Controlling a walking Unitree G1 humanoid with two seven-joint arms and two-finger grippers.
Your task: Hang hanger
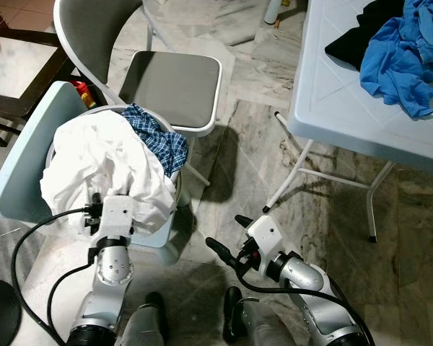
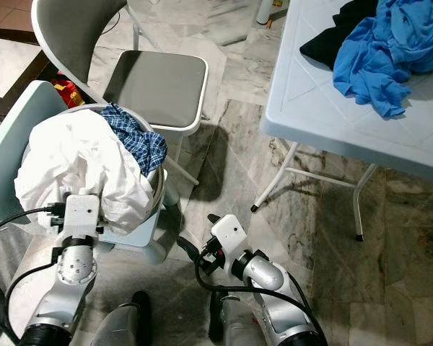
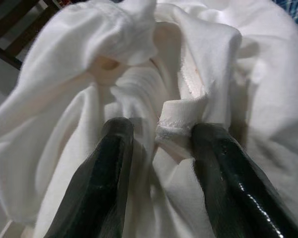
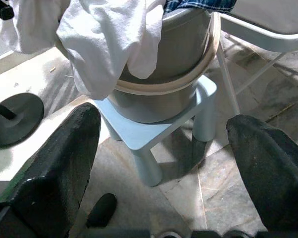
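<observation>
Nearest to me, my right gripper (image 1: 226, 233) hangs low over the marble floor (image 1: 274, 151), its 2 fingers spread wide with nothing between them. My left gripper (image 3: 159, 136) is pushed into the white garment (image 1: 105, 166), the 2 black fingers partly open with a folded hem of the cloth between them; I cannot tell whether they pinch it. The garment is crumpled, plain white, and spills over the rim of a grey bucket (image 4: 174, 69), with a blue checked shirt (image 1: 155, 137) beside it in the same bucket. The bucket stands on a pale blue stool (image 4: 149, 131). Beyond it is a white chair (image 1: 169, 86) with a grey seat. To the right, a white folding table (image 1: 346, 108) bears blue clothing (image 1: 400, 61) and black clothing (image 1: 361, 32). I can make out no hanger.
</observation>
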